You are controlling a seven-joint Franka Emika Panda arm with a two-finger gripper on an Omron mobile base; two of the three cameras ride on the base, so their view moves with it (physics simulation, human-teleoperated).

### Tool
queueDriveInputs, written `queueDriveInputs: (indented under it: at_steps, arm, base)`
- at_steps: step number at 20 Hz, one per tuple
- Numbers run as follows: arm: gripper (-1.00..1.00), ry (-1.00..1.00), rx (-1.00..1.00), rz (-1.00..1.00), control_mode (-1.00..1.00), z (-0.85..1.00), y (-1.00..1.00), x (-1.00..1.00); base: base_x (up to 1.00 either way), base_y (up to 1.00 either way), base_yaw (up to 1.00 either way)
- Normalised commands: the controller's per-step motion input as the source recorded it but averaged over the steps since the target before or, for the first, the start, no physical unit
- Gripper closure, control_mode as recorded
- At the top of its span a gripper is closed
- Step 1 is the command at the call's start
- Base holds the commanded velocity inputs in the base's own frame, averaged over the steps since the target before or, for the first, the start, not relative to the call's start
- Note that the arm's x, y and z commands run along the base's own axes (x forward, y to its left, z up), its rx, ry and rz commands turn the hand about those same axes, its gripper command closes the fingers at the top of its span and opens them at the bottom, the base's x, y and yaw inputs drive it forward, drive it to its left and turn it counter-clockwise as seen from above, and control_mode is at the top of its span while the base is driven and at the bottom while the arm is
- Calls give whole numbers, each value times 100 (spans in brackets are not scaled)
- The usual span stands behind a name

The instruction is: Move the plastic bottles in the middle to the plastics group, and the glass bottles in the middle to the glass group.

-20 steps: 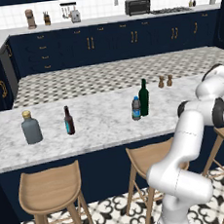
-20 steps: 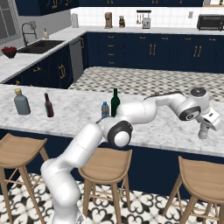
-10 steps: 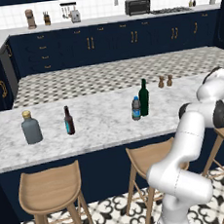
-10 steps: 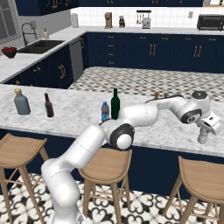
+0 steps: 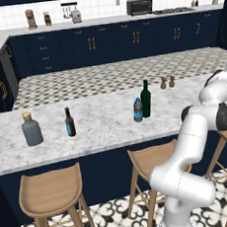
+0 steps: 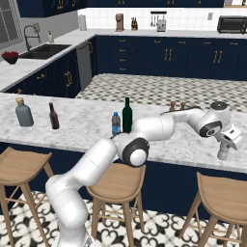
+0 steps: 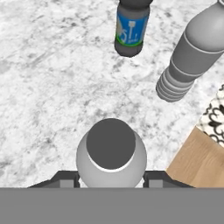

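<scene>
Bottle (image 7: 111, 153) of clear-grey plastic is held upright between the closed fingers of the tool (image 6: 226, 148), seen cap-first from above at the far right end of the worktop (image 6: 87, 123). Two more plastic bottles stand just beyond at twelve and two o'clock in the hand view: a blue-labelled one (image 7: 130, 28) and a ribbed grey one (image 7: 192, 54). The grip is judged to be at the plastics group, so setting down comes next.
</scene>
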Motion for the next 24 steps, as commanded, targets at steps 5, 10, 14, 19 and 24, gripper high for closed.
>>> queueDriveInputs:
  at_steps: [5,10,14,19,24]
  arm:
    - [100,0,0,0,-100,0,0,54]
    - [100,0,0,0,-100,1,-1,35]
    - [100,0,7,0,-100,-19,-7,-1]
    - [100,0,3,0,-100,-8,0,0]
    - [-100,0,0,0,-100,0,0,0]
  base:
    - [0,0,0]
    - [0,0,0]
    - [0,0,0]
    - [0,0,0]
    - [0,0,0]
